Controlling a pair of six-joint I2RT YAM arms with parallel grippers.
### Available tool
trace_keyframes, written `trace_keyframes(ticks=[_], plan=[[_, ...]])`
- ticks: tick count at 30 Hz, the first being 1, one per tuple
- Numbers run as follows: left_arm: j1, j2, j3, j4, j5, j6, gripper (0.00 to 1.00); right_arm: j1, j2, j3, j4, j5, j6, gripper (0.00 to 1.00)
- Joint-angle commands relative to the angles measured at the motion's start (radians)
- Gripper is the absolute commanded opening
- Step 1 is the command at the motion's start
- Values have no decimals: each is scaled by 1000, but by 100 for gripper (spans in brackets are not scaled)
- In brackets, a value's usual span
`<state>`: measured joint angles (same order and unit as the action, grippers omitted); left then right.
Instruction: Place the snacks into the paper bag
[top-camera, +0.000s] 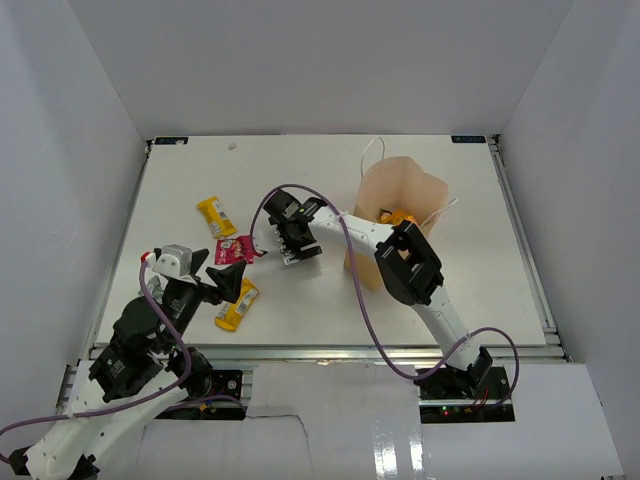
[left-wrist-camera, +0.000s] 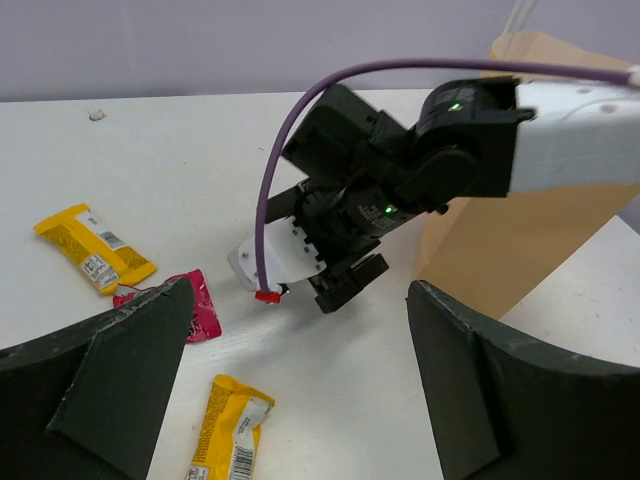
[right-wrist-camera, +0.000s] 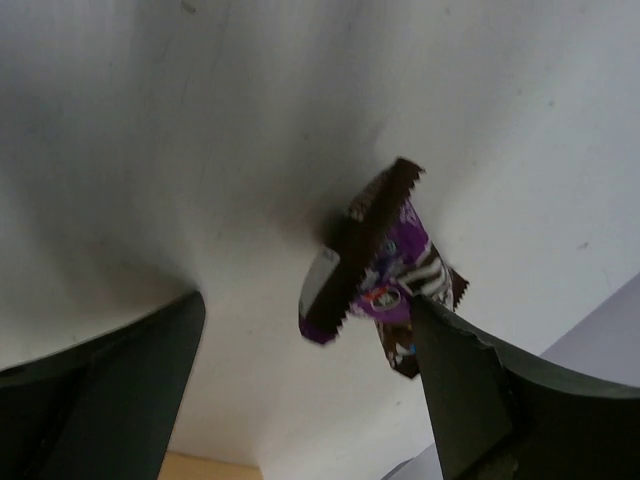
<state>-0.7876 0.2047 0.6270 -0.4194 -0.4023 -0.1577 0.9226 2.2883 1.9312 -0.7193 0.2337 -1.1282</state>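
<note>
L jaws, nearest the lens, were noted spread wide and empty, held over the near-left of the bench (top-camera: 480, 290). One yellow bar (left-wrist-camera: 230, 430) lay below, btwn them. A red-pink pkt (left-wrist-camera: 190, 305) and a 2nd yellow bar (left-wrist-camera: 95, 247) lay further out. R jaws were also spread, lowered either side of a dark purple bar (right-wrist-camera: 385, 265) lying on the bench, not pinched. Paper bag (top-camera: 400, 195) was seen upright, right of ctr, mouth open, with an orange pouch (top-camera: 398, 216) inside.
</note>
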Motion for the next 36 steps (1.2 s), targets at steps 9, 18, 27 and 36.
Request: trace_keyframes(ticks=[9,18,27,36], plan=[[2,-1,-6,7,26,-5,98,-50,108,89,106,-54,-104,79],[2,-1,-6,8,31,-3,98,-48,116,78,110,-155,-1,35],[2,-1,-12,14,56,-2,98,-39,-71,63,83,-443,238,16],[2,-7,-13,22,83,0,98,-45,-422,87,84,-746,485,13]])
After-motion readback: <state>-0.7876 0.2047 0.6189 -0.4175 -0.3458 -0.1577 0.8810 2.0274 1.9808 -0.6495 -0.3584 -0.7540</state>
